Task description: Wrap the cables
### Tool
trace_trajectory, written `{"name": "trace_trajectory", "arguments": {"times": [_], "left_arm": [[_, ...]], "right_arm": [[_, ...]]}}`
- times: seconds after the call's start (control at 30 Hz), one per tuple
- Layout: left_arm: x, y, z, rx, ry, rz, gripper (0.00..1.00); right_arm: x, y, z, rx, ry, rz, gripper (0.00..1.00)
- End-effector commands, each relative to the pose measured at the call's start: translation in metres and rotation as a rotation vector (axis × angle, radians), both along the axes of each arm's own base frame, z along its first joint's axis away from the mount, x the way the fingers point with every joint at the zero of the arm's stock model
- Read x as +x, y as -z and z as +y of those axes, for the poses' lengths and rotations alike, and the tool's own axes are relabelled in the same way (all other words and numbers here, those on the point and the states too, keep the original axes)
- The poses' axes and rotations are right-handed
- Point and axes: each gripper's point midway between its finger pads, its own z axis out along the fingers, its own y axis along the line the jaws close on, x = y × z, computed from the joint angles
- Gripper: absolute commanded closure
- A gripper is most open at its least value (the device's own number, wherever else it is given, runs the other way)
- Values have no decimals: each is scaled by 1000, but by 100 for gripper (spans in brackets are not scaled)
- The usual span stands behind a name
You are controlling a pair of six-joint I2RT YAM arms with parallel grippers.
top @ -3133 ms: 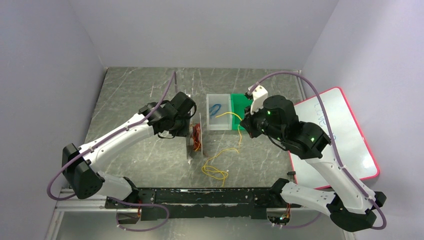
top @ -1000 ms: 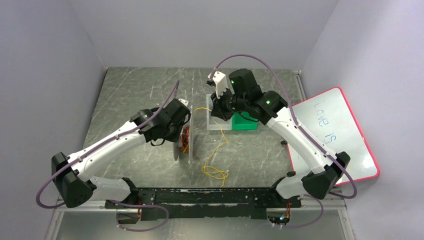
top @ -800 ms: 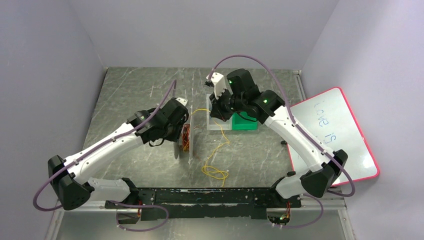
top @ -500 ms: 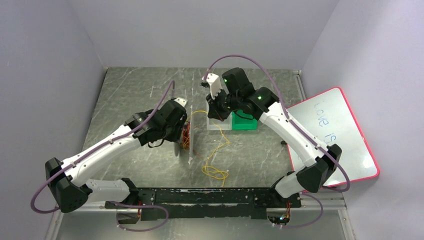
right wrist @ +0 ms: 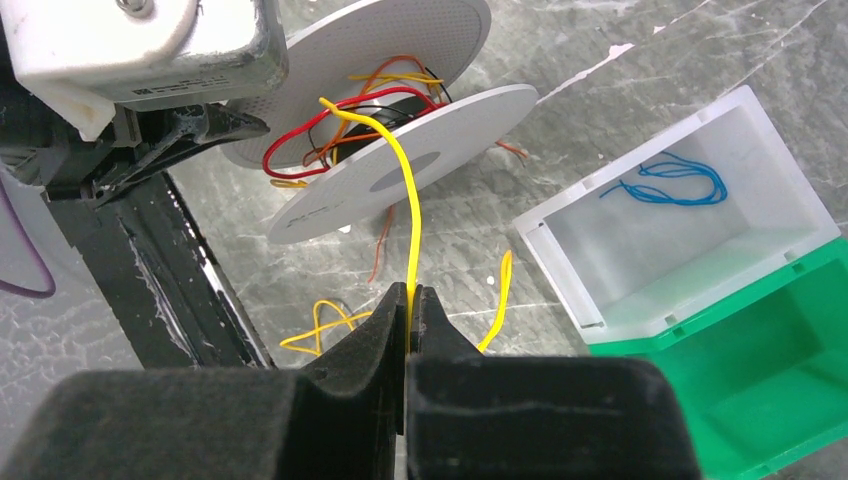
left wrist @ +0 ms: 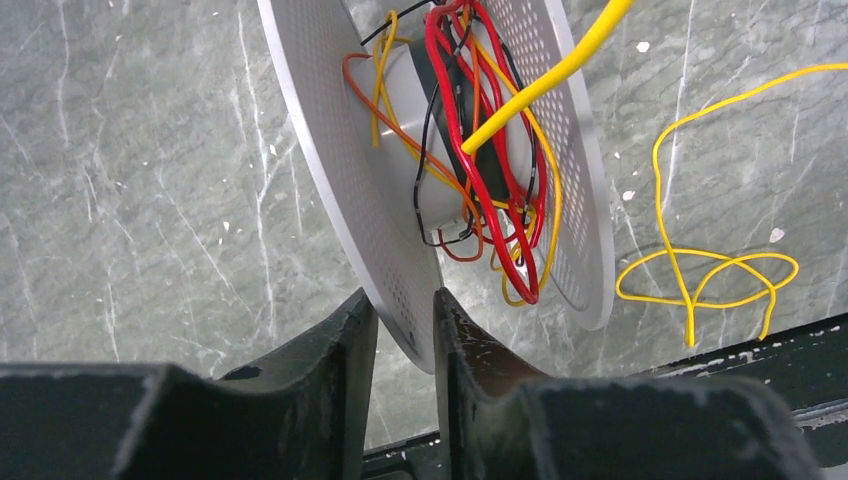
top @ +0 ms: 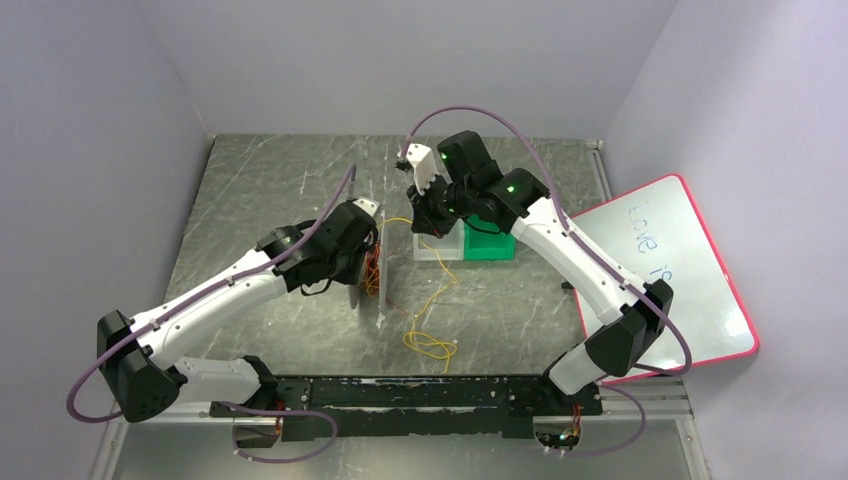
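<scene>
A white perforated spool (left wrist: 350,170) with red, orange and yellow cables (left wrist: 480,130) wound on its core stands on edge mid-table (top: 380,285). My left gripper (left wrist: 405,310) is partly open around the rim of one spool disc. A long yellow cable (right wrist: 400,200) runs from the spool to my right gripper (right wrist: 412,295), which is shut on it above the white bin. The cable's loose part lies looped on the table (top: 430,343) near the front edge, also in the left wrist view (left wrist: 700,275).
A white bin (right wrist: 700,225) holding a small blue wire coil (right wrist: 665,185) sits beside a green bin (right wrist: 790,380) at mid-back. A whiteboard with a red rim (top: 690,270) leans at the right. The black front rail (top: 420,395) runs along the near edge.
My right arm has swung from right of the bins to the back left, drawing the yellow cable over toward the spool. The left gripper with the spool shifted slightly to the left.
</scene>
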Motion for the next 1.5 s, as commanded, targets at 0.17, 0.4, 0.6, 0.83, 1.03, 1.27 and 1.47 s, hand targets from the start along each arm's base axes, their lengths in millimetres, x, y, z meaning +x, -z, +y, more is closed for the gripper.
{"name": "trace_trajectory", "arguments": {"times": [0.17, 0.4, 0.6, 0.83, 1.03, 1.27, 1.47], "left_arm": [[9, 1, -5, 27, 50, -40, 78], [14, 7, -6, 57, 63, -47, 93], [18, 5, -9, 74, 106, -68, 93], [21, 7, -14, 85, 164, -84, 93], [19, 5, -17, 64, 196, -96, 75], [20, -1, -15, 50, 193, -123, 63], [22, 0, -15, 52, 181, -128, 59]], "right_arm": [[-4, -12, -7, 16, 9, -35, 100], [-9, -15, -15, 18, 34, -46, 100], [-14, -19, -22, 19, 47, -52, 100], [-6, -20, -32, -23, 92, -90, 100], [6, -16, -35, -70, 104, -127, 100], [7, -5, -24, -74, 42, -106, 100], [8, -2, -9, -46, -10, -74, 100]]}}
